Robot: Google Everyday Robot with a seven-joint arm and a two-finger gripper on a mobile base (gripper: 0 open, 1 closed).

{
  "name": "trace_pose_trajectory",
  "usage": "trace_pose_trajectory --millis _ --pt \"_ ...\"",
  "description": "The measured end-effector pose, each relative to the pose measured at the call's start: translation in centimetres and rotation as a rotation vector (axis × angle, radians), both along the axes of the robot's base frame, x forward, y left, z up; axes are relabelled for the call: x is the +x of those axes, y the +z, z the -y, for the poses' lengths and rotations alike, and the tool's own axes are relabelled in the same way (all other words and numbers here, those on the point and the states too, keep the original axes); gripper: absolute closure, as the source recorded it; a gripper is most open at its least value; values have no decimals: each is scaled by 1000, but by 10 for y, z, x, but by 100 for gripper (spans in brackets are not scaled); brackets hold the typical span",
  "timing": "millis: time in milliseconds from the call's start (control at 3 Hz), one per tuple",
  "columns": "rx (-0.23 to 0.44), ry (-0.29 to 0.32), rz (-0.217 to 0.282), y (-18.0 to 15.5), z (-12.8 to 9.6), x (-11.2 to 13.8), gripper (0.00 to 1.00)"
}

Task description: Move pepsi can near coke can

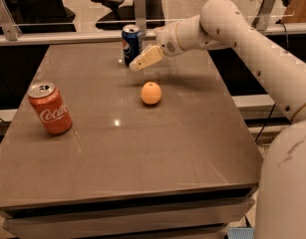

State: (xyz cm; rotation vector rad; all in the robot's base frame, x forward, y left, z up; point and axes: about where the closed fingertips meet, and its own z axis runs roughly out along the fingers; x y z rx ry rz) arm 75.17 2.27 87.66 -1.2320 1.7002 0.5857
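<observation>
I've got the hand hovering over the far part of the brown tabletop, pointing down and to the left in the camera view. It's fully open. The dark blue aluminium pepsi can stands upright near the far edge, its long axis vertical, just left of the hand's tip and a little behind it. In this view the two look almost touching, though I can't say they are. So the reach I judge I need is short: leftward and slightly away, coming in from the side of the can. The red aluminium coke can stands upright well apart, on the near left. A round orange fruit lies just in front of the hand, and I'd keep clear of it when carrying the can across.
</observation>
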Motion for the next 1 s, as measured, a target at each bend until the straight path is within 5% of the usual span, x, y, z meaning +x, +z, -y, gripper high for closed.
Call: trace_pose_trajectory --millis 333,1000 --pt "48 -24 2 -8 -12 21 0" --pt "118 -16 -26 -12 -48 35 41"
